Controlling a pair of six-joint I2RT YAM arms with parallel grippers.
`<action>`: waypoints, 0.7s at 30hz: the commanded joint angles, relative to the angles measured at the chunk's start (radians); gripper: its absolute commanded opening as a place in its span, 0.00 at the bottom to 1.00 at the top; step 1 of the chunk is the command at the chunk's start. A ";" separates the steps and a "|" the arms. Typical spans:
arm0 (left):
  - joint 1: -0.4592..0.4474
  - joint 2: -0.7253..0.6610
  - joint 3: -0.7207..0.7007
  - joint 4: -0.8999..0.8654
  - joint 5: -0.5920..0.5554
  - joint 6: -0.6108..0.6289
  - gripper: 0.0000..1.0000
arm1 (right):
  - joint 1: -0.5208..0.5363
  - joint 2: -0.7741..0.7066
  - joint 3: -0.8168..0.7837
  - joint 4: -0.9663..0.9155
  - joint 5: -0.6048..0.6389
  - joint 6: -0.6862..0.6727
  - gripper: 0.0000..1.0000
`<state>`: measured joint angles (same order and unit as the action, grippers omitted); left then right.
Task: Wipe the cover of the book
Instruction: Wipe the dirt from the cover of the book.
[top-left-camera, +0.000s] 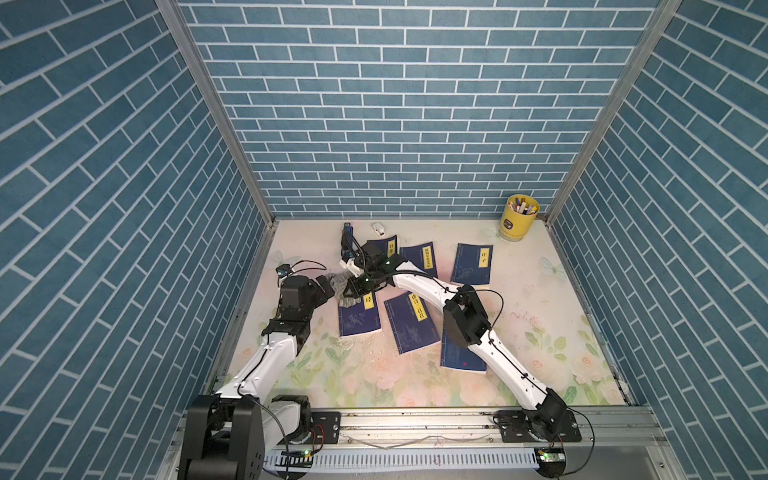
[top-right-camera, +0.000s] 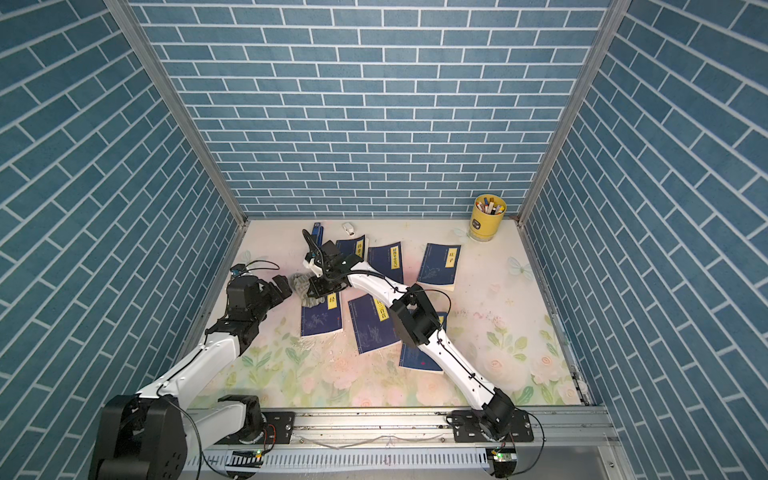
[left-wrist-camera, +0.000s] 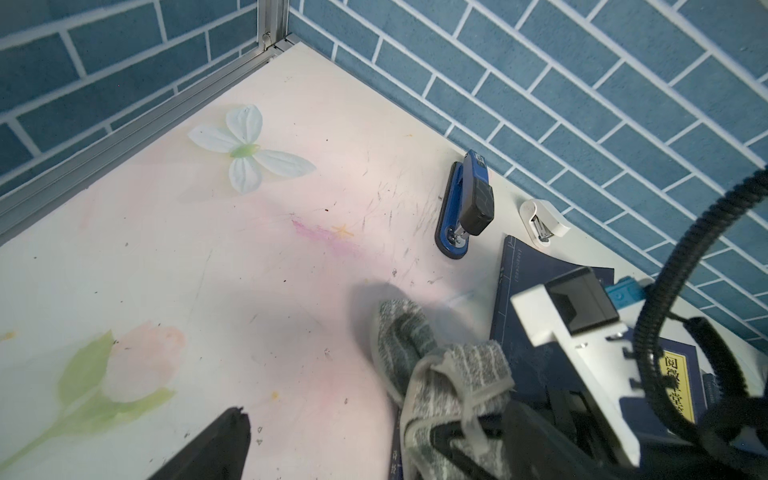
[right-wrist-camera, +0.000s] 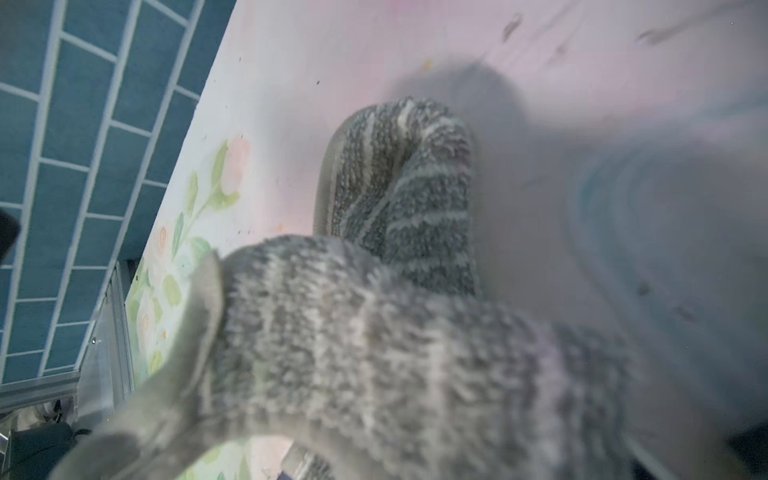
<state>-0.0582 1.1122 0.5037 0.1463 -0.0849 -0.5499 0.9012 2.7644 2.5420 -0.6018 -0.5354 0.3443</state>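
A dark blue book (top-left-camera: 359, 318) (top-right-camera: 322, 318) with a yellow title strip lies flat at the left of the floral table. A grey striped cloth (top-left-camera: 338, 286) (top-right-camera: 301, 286) (left-wrist-camera: 449, 374) rests bunched on the book's far left corner and spills onto the table. My right gripper (top-left-camera: 352, 288) (top-right-camera: 319, 288) is shut on the cloth. In the right wrist view the cloth (right-wrist-camera: 374, 332) covers the fingers entirely. My left gripper (top-left-camera: 326, 286) (top-right-camera: 282, 286) stands open just left of the cloth, holding nothing. One of its fingers (left-wrist-camera: 220, 444) shows above bare table.
Several more blue books (top-left-camera: 411, 326) (top-left-camera: 471, 264) (left-wrist-camera: 536, 332) lie across the middle and back. A blue stapler (top-left-camera: 347, 230) (left-wrist-camera: 465, 203) and a small white one (top-left-camera: 378, 227) (left-wrist-camera: 542, 222) sit by the back wall. A yellow pen cup (top-left-camera: 521, 218) stands back right.
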 joint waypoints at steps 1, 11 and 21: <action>0.005 -0.008 -0.012 0.001 -0.004 -0.005 1.00 | 0.006 0.071 -0.010 -0.128 0.043 0.010 0.00; 0.006 -0.005 -0.017 0.010 -0.008 -0.006 1.00 | 0.096 -0.227 -0.538 -0.001 0.112 -0.054 0.00; 0.008 0.000 -0.028 0.020 -0.012 -0.008 1.00 | 0.131 -0.344 -0.776 0.065 0.095 -0.040 0.00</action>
<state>-0.0574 1.1118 0.4892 0.1528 -0.0883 -0.5541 1.0328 2.3520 1.8168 -0.4129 -0.4858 0.3241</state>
